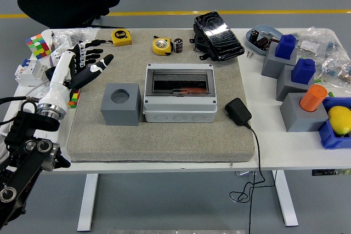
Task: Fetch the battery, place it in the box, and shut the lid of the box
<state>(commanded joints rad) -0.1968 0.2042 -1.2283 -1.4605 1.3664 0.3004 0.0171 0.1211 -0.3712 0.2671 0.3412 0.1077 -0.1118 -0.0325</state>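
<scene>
Right now I see my left hand [86, 65] hovering over the left edge of the grey mat [159, 130], fingers spread wide and holding nothing. The battery [178, 45] stands at 12 o'clock from the box [179, 92], near the mat's far edge, just beside a yellow tape measure [162, 46] at its 9 o'clock. The box sits mid-mat with its clear lid down. A grey cube [120, 104] with a round hole touches the box at its 9 o'clock. My hand is well apart from the battery, at its 8 o'clock.
</scene>
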